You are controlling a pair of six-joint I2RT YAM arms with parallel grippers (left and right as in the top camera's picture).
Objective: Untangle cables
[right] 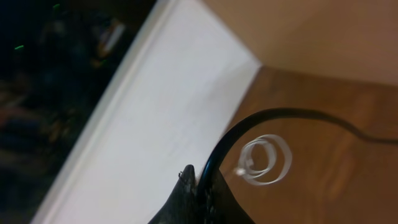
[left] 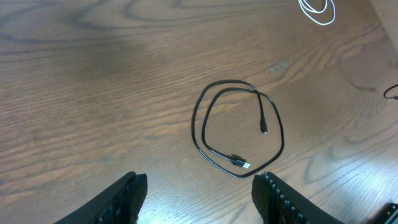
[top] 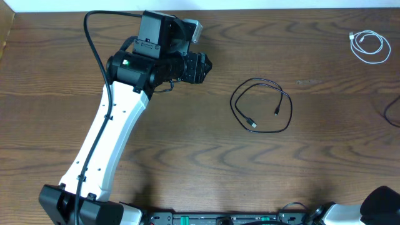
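Note:
The black cable (top: 261,105) lies in a loose double loop on the wooden table, both plug ends inside the loop. It also shows in the left wrist view (left: 238,127). The white cable (top: 369,45) lies coiled at the far right corner, apart from the black one; it shows in the left wrist view (left: 317,9) and blurred in the right wrist view (right: 266,160). My left gripper (left: 199,193) is open and empty, above the table to the left of the black cable (top: 205,62). My right gripper (right: 196,186) looks shut, its fingertips together.
Another black cable is held between the right fingertips, and a thick black arm wire loops behind the left arm. The table's white far edge (right: 168,93) is near the right gripper. The right arm's base (top: 381,203) sits at the bottom right corner.

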